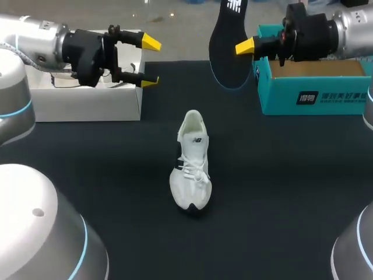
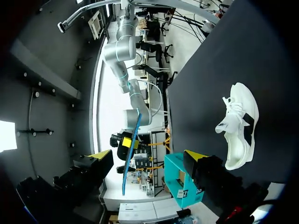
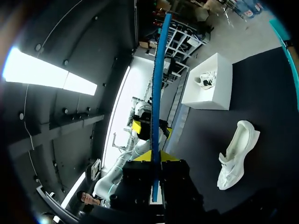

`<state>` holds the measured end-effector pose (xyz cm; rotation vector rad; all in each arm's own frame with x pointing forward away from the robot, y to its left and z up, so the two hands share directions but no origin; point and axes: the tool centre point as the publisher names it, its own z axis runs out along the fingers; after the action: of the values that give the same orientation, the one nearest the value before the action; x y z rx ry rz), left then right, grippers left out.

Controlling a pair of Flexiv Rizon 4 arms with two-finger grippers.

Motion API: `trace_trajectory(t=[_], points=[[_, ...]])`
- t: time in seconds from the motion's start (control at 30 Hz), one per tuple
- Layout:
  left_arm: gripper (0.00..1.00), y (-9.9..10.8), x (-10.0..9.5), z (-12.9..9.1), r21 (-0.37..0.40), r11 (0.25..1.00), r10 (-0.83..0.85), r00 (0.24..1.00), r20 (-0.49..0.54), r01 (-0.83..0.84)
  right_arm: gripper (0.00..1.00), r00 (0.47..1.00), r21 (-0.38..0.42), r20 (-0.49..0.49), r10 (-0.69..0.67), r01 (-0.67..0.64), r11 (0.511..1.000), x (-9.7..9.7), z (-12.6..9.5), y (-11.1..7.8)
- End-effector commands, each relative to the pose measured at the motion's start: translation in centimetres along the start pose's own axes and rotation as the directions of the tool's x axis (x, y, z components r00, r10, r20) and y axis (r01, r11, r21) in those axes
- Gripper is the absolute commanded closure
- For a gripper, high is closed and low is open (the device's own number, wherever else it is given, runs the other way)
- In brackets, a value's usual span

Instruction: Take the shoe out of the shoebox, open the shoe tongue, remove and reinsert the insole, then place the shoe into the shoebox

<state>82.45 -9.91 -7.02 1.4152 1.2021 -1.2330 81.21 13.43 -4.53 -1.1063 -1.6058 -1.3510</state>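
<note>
The right hand (image 1: pixel 247 46), in the upper right of the head view, is clamped on the dark insole (image 1: pixel 229 41) and holds it upright in the air, well above the desk (image 1: pixel 280 198). Its wrist view shows the insole's blue edge pinched between the fingers. The left hand (image 1: pixel 150 61), at upper left, is spread wide and grasps nothing.

The white shoe (image 1: pixel 191 163) lies mid-frame on the desk, apart from both hands. Unboxing and insole removal look done; reinserting and boxing remain.

A white box (image 1: pixel 87 105) holding a second shoe (image 3: pixel 205 80) sits upper left, a teal box (image 1: pixel 315 96) upper right. The path down to the shoe looks unobstructed.
</note>
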Motion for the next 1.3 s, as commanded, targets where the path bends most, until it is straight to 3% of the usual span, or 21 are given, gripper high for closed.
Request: trace_trajectory(t=[0.03, 0.17, 0.43, 0.7, 0.77, 0.93, 1.17, 1.3], points=[[0.0, -0.2, 0.3, -4.4, 0.09, 0.995, -0.042, 0.998, -0.038, 0.045, 1.0, 0.998, -0.021, 0.003, -0.056, 0.056, 0.998, 0.2, 1.5, 0.3], [0.0, -0.1, 0.7, -6.3, 0.088, 0.994, -0.067, 0.997, -0.03, 0.069, 1.0, 0.988, -0.04, 0.036, -0.148, 0.149, 0.988, 0.7, 2.4, 0.8], [0.0, -0.5, 2.5, -10.4, 0.079, 0.991, -0.092, 0.981, -0.17, 0.106, 1.0, 0.956, -0.051, 0.104, -0.274, 0.28, 0.959, 2.5, 3.6, 2.1], [0.0, 0.2, 4.3, -13.3, 0.047, 0.998, -0.029, 0.975, -0.221, 0.04, 1.0, 0.946, -0.045, 0.122, -0.299, 0.306, 0.951, 2.9, 4.5, 2.7], [0.0, 0.3, 5.4, -14.2, 0.048, 0.998, -0.03, 0.959, -0.28, 0.045, 1.0, 0.945, -0.046, 0.125, -0.301, 0.309, 0.95, 3.0, 4.7, 2.9], [0.0, 0.6, 7.1, -15.2, -0.026, 0.999, -0.044, 0.942, -0.332, 0.037, 1.0, 0.939, -0.038, 0.136, -0.316, 0.324, 0.945, 3.1, 5.2, 3.3], [0.0, 1.3, 7.8, -15.5, -0.14, 0.989, -0.084, 0.948, -0.307, 0.042, 1.0, 0.914, -0.026, 0.157, -0.373, 0.382, 0.924, 2.9, 5.7, 3.3], [0.0, 1.3, 7.8, -15.5, -0.14, 0.989, -0.094, 0.946, -0.31, 0.053, 1.0, 0.911, -0.011, 0.202, -0.36, 0.369, 0.929, 2.3, 5.9, 3.5]])
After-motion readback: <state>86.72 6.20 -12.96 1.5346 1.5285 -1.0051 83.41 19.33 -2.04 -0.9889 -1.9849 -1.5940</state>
